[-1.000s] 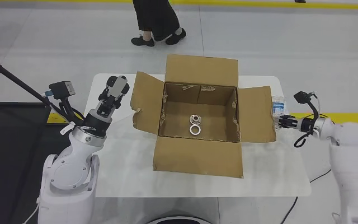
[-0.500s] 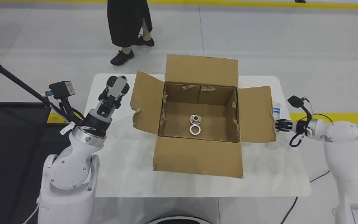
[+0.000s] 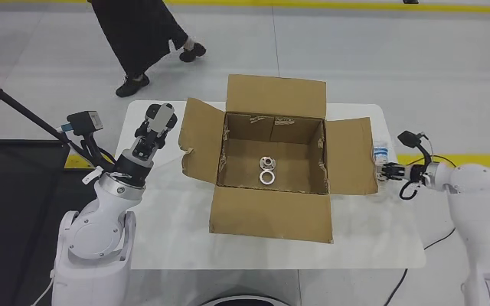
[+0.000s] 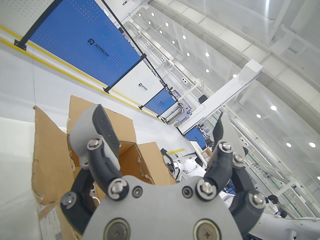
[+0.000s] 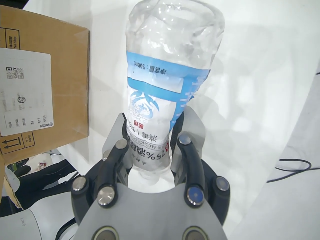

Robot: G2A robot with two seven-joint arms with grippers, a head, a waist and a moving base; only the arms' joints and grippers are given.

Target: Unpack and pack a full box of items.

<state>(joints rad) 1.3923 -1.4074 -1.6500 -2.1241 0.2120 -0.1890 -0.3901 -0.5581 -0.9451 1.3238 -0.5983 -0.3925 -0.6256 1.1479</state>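
Note:
An open cardboard box point(image 3: 272, 206) stands mid-table with all flaps spread. Two small ring-shaped parts point(image 3: 266, 170) lie on its floor. Beside the box's right flap, my right gripper point(image 3: 388, 170) point(image 5: 152, 131) is opening around the neck end of a clear plastic bottle point(image 5: 172, 51) point(image 3: 380, 148) with a blue and white label. The bottle's base points away from the gripper, over the white table point(image 3: 168, 222). My left gripper point(image 3: 161, 118) point(image 4: 162, 128) is raised beside the box's left flap, open, with nothing between its fingers.
The box's right flap point(image 5: 45, 86) with a shipping label lies close beside the bottle. A black cable point(image 5: 290, 171) trails past the table's right edge. White table surface shows in front of the box and to its left.
My right arm drew back slightly from the box's right flap, the bottle shifting a little with it. The left arm has not moved.

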